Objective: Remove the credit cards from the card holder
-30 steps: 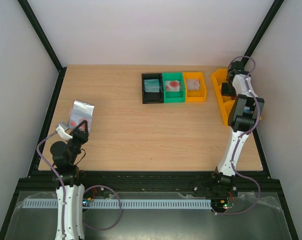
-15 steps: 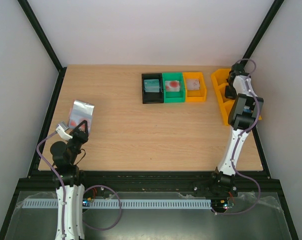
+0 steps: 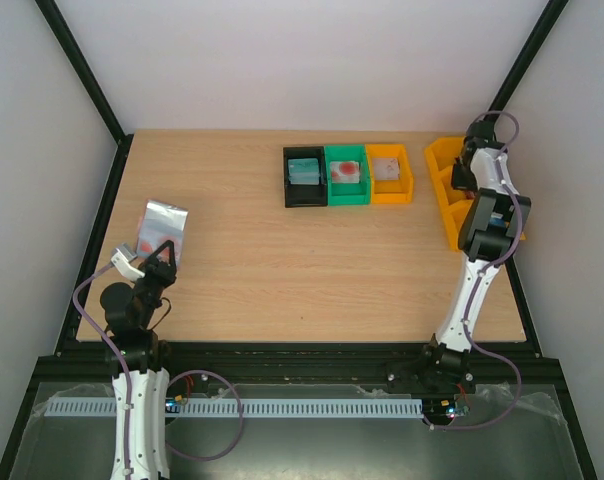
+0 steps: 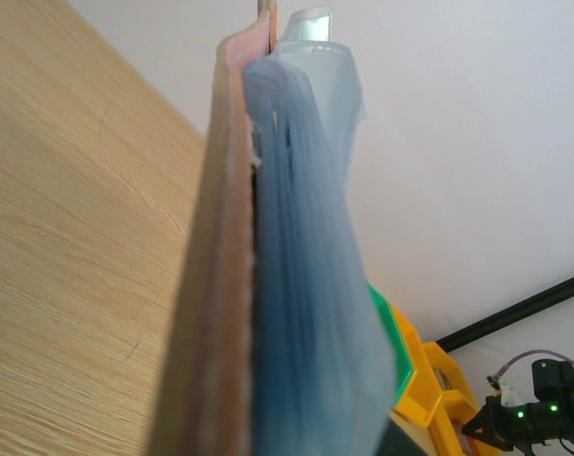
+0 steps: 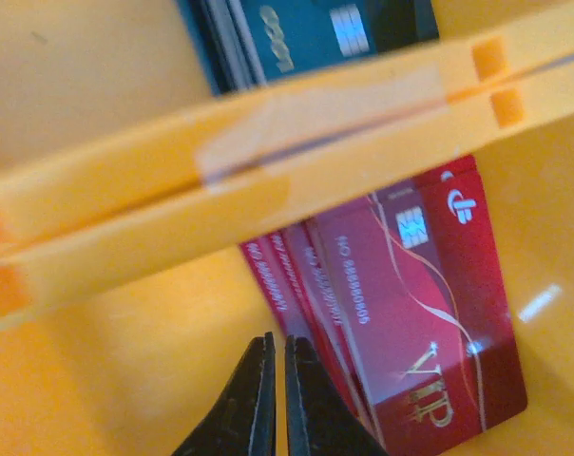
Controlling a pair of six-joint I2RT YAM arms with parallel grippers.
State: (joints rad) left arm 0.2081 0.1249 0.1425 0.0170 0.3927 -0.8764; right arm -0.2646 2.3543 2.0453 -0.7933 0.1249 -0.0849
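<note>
My left gripper (image 3: 160,255) is shut on the card holder (image 3: 163,224), held up over the table's left side with its grey lining facing up and a red patch near the jaws. The left wrist view shows the card holder (image 4: 219,285) edge-on, tan leather on the left and blue-grey sleeves on the right; my fingers are hidden. My right gripper (image 3: 462,175) reaches into the orange tray (image 3: 444,205). In the right wrist view the right gripper (image 5: 277,350) is shut on nothing, just left of a stack of red credit cards (image 5: 415,304). A teal card (image 5: 306,33) lies beyond the divider (image 5: 268,161).
Black (image 3: 304,177), green (image 3: 346,175) and orange (image 3: 389,174) bins stand in a row at the back middle, each with something inside. The orange tray lies along the table's right edge. A black frame rail runs along the near edge.
My right wrist has shifted slightly toward the far right over the orange tray. The left arm and the card holder have not moved.
</note>
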